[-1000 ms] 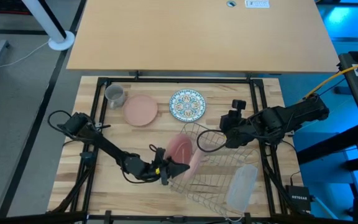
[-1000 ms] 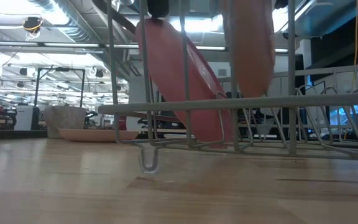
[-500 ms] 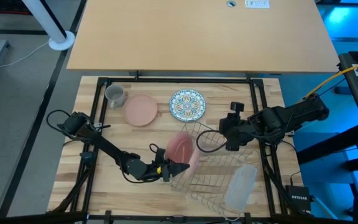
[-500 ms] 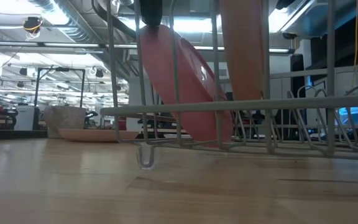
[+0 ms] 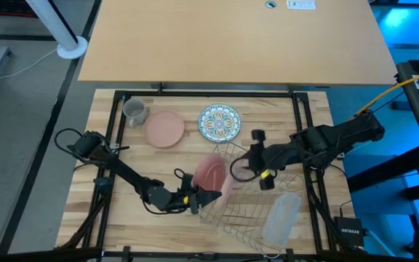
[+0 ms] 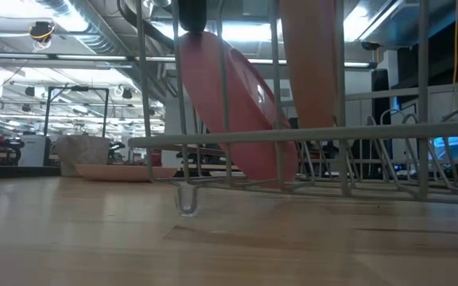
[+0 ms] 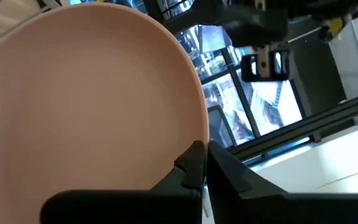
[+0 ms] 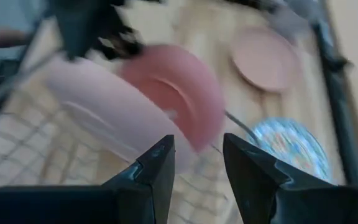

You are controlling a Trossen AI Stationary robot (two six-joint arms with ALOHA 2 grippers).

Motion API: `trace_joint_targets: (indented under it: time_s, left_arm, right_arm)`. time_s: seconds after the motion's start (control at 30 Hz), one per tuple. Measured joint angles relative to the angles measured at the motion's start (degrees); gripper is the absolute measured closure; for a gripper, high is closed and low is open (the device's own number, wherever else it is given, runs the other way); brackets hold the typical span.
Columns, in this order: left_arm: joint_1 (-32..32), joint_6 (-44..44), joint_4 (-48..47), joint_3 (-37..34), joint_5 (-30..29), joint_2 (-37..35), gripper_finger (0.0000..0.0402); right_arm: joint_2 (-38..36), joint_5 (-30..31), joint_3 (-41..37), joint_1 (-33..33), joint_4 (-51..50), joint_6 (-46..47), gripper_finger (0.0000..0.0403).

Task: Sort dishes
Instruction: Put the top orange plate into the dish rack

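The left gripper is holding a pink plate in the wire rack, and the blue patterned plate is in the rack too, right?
Not quite. The left gripper does hold a pink plate in the wire rack, but the blue patterned plate lies flat on the table beside the rack, as the high view shows.

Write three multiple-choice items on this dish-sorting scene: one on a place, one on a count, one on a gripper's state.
1. Where is the patterned plate?
A. flat on the table
B. in the wire rack
C. on the plastic tray

2. How many salmon-pink plates show in the high view?
A. one
B. two
C. three

3. How do the right gripper's fingers stand?
A. shut on the mug
B. shut on a plate
C. open, holding nothing

Answers:
1 A, it lies on bare wood beyond the wire rack.
2 B, one flat on the table, one standing in the rack, held by the left gripper.
3 C, a clear gap shows between them.
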Motion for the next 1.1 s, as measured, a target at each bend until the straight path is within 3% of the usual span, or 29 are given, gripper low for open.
trace_joint_targets:
  time_s: [0.2,0.4,0.8,1.1]
  left_arm:
    - [0.02,3.18,0.46,-0.03,-0.89,0.04,0.0401]
    - [0.00,3.78,0.61,-0.14,-1.25,0.05,0.0401]
    - [0.33,4.37,0.17,-0.09,-1.45,0.24,0.0401]
    - [0.28,4.45,0.15,-0.12,-1.25,0.24,0.0401]
  right_arm:
    - [4.49,-7.75,0.00,0.01,2.77,-9.08,0.0260]
    - [9.36,-7.12,-0.04,0.01,4.93,-16.28,0.0260]
    - [8.55,-4.66,-0.11,2.08,10.99,-20.69,0.0260]
    - [9.50,-8.60,-0.07,2.52,10.67,-23.35,0.0260]
